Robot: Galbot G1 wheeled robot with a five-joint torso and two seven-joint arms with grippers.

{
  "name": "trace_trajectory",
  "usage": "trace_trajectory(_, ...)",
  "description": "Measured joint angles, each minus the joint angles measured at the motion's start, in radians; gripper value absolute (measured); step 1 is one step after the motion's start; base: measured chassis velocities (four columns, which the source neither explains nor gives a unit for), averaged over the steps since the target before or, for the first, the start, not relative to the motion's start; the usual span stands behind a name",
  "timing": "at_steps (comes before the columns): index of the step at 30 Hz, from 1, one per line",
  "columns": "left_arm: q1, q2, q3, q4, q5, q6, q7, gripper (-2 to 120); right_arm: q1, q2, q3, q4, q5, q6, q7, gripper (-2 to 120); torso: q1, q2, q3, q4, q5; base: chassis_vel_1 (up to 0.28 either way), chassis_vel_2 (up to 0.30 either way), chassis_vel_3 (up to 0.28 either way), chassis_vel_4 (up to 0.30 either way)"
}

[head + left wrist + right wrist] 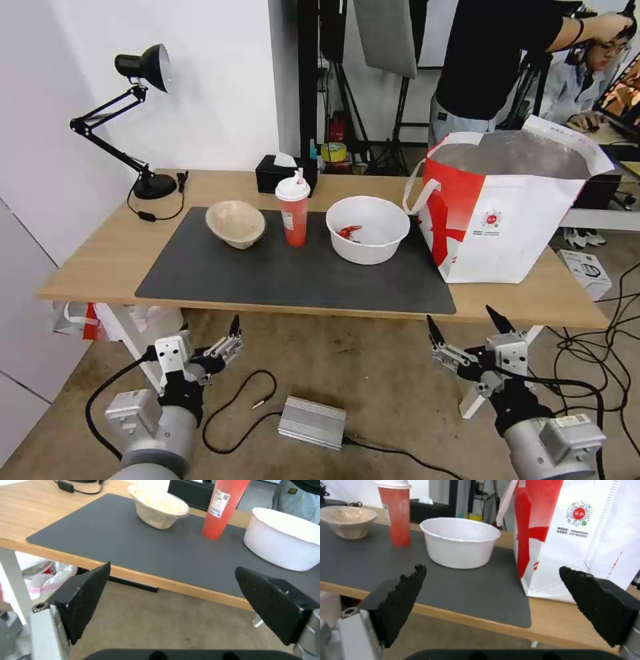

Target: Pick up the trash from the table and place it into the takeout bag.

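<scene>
At the lower edge of the frame, left gripper [210, 343] and right gripper [467, 327] hang wide open; the tall red cup [293, 212] may tip if bumped.

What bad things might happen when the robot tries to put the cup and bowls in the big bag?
1. The tall red drink cup with white lid stands upright between the two bowls and looks easy to tip; a nudge might spill it on the dark grey mat.
2. The round white bowl holds red scraps that could fall out if tilted.
3. The white and red takeout bag looks soft-sided, so an open right tool or left tool might push its rim in.
</scene>
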Motion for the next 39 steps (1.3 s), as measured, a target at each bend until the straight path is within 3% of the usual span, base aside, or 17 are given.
trace_trajectory(16, 0.007, 0.007, -0.014, 0.002, 0.070, -0.044, 0.036, 100, -0.004, -0.021, 0.019, -0.002, 0.002, 0.017, -0.042, 100, 0.000, 0.000, 0.000, -0.0001, 0.0000, 0.000, 0.000, 0.000, 0.000)
trace_trajectory(21, 0.006, 0.011, -0.020, 0.003, 0.093, -0.052, 0.049, 100, 0.013, -0.068, 0.039, -0.002, 0.021, 0.043, -0.078, 100, 0.000, 0.000, 0.000, 0.0000, 0.0000, 0.000, 0.000, 0.000, 0.000)
trace_trajectory(27, 0.003, 0.008, -0.020, 0.003, 0.105, -0.060, 0.055, 100, 0.088, -0.183, 0.084, -0.002, 0.124, 0.081, -0.132, 100, 0.000, 0.000, 0.000, 0.0000, 0.0001, 0.000, 0.000, 0.000, 0.000)
trace_trajectory(39, 0.007, -0.005, -0.031, 0.004, 0.111, -0.068, 0.064, 100, 0.302, -0.420, 0.100, -0.035, 0.394, 0.078, -0.135, 100, 0.000, 0.000, 0.000, 0.0003, 0.0002, 0.000, 0.000, 0.000, 0.000)
